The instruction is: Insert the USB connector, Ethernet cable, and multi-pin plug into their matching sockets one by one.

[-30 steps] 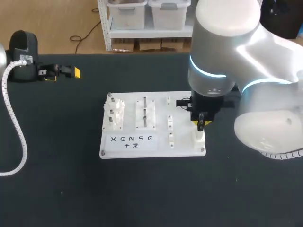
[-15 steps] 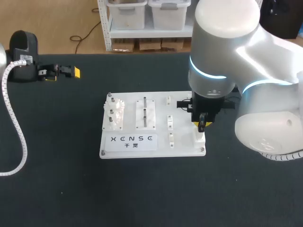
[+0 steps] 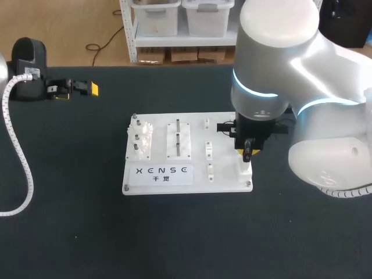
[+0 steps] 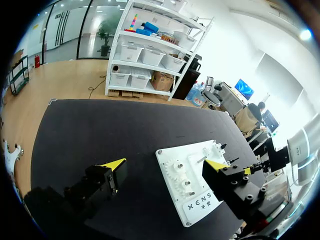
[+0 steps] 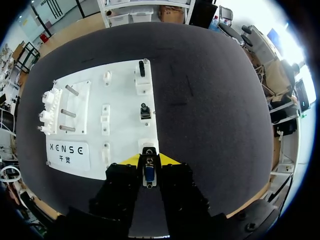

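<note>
The right tool (image 5: 148, 159) is closed narrowly on a small connector (image 5: 148, 172) with a blue middle. I cannot tell which of the three plugs it is. The connector stands upright between the two yellow tips, its free end pointing down at a white socket block (image 5: 148, 146) just ahead of the fingertips. In the head view that block sits at the 4 o'clock corner of the white board (image 3: 192, 119), directly under the tool. Whether the connector's end already touches the socket mouth is hidden.

The main risk, as I judge it, is a slightly off-line or tilted push. The connector's edge could then catch on the socket rim, slip in the narrow grip, or jam partway. Because the block is near the board's corner, a hard off-centre press might also nudge the board across the dark surface (image 3: 174, 244). The connector may also not match this socket, in which case forcing it could bend the contacts.

The left tool (image 3: 74, 88) is at 10 o'clock on the surface, fingers spread wide and holding nothing, well apart from the board.
</note>
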Tool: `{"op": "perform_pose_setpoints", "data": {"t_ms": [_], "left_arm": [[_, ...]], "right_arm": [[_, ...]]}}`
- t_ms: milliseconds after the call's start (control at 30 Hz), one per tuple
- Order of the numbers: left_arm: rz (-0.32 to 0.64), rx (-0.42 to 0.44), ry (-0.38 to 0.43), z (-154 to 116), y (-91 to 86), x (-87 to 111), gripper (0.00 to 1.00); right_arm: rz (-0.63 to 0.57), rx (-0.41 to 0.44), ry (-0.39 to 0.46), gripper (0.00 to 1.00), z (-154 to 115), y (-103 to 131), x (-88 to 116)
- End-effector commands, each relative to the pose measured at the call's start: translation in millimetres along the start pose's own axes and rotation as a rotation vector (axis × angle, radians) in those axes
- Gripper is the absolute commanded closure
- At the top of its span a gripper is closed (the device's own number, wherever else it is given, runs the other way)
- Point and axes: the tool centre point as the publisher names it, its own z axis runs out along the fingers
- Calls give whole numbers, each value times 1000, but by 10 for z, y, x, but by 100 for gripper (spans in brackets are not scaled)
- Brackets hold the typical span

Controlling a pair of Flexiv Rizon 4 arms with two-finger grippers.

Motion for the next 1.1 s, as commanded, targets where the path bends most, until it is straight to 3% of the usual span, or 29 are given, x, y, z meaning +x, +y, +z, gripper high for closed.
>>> {"op": "perform_pose_setpoints", "data": {"t_ms": [33,633,1100], "left_arm": [[0,0,0,0,0,0,0],[0,0,0,0,0,0,0],[0,0,0,0,0,0,0]], "right_arm": [[1,-3,-8,100,20,-1,-2],[4,1,-11,100,100,-27,71],[21,29,32,100,347,1,-49]]}}
